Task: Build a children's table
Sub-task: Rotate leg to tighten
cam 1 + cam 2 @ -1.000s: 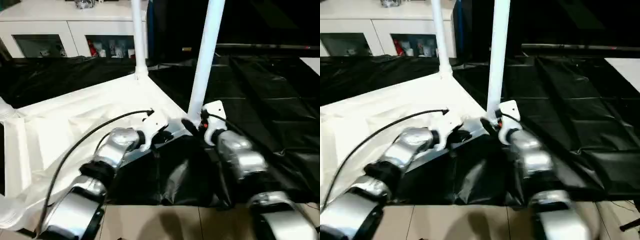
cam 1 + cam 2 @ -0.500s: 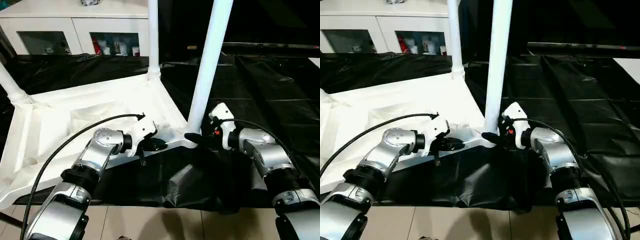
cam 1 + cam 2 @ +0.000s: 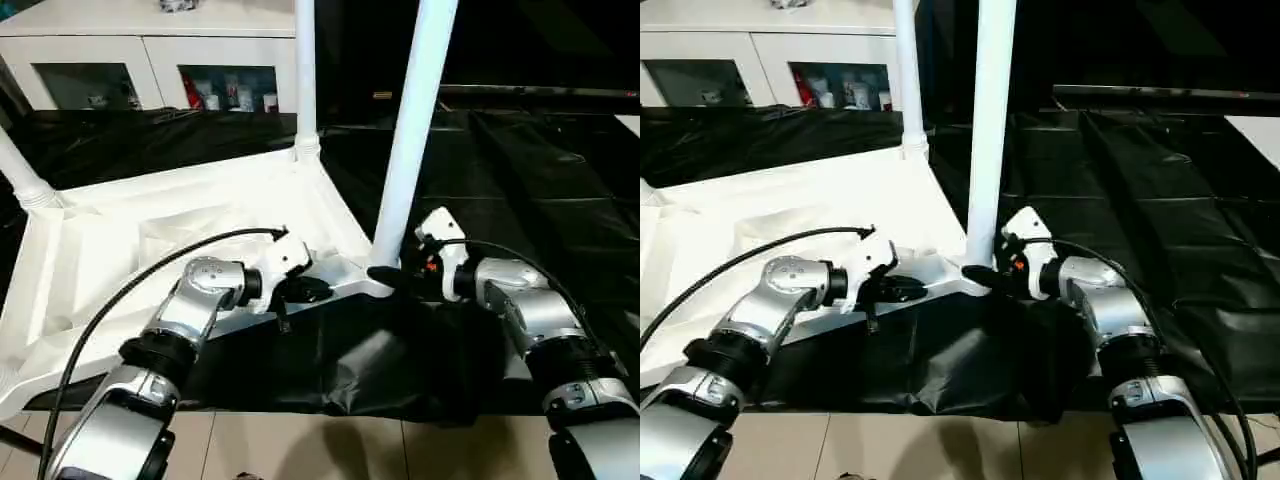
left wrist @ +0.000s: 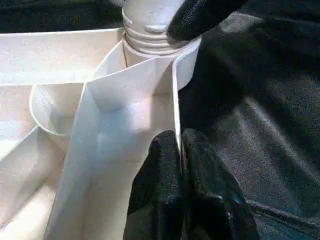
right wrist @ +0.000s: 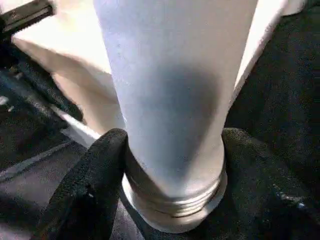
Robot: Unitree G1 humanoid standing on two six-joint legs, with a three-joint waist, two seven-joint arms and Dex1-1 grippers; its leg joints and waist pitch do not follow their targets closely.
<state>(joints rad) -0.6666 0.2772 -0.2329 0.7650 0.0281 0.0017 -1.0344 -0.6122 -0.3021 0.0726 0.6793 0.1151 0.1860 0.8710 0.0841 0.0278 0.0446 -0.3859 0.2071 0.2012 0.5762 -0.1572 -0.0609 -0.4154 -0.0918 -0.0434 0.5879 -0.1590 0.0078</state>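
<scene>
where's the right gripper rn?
In the left eye view the right gripper sits right of centre at the base of the near leg, a finger on either side where it meets the tabletop corner.

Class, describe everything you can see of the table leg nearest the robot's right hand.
The long round white plastic leg looks smooth and matt, with ridged rings at its base. It stands upright in the near right corner socket of the upturned white ribbed plastic tabletop. The right hand has a black finger on each side of its base; the left hand pinches the tabletop's rim nearby.
</scene>
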